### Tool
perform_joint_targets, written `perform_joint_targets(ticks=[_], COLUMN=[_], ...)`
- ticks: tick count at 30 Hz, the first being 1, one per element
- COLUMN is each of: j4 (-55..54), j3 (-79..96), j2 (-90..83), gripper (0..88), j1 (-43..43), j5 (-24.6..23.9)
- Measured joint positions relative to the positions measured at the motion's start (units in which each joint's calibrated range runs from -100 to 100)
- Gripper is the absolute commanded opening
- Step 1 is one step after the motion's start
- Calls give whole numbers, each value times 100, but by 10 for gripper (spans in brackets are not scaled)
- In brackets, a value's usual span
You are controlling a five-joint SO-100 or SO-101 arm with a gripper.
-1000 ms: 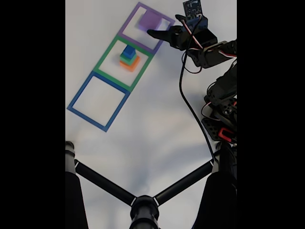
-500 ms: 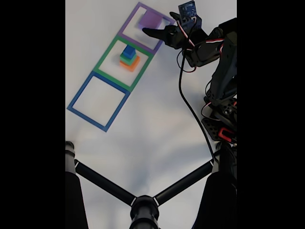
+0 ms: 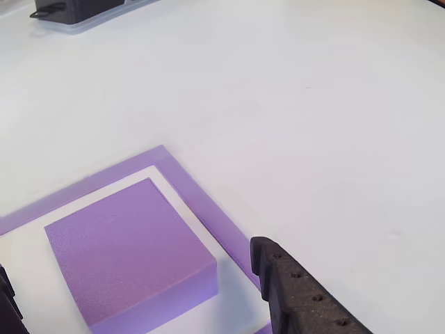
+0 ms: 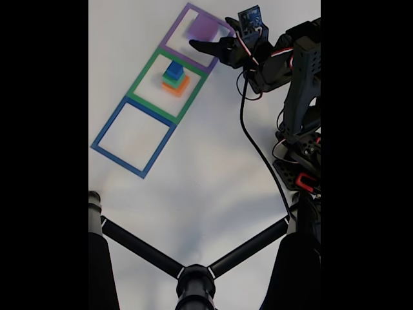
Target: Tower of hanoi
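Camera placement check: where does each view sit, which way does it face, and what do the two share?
Other view: low, close behind the gripper's fingers, facing the purple block inside the purple frame.
Fixed view: high above the table, looking down on the three frames, the stacked blocks, the arm and a black stand.
Shared: purple block, purple frame, gripper.
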Motion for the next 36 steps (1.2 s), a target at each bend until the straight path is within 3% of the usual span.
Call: perform_joint_targets(ticks=[36], j4=[-245], j3=[-1032], j2=[890], gripper=[435], j1=[-214], j5=[0])
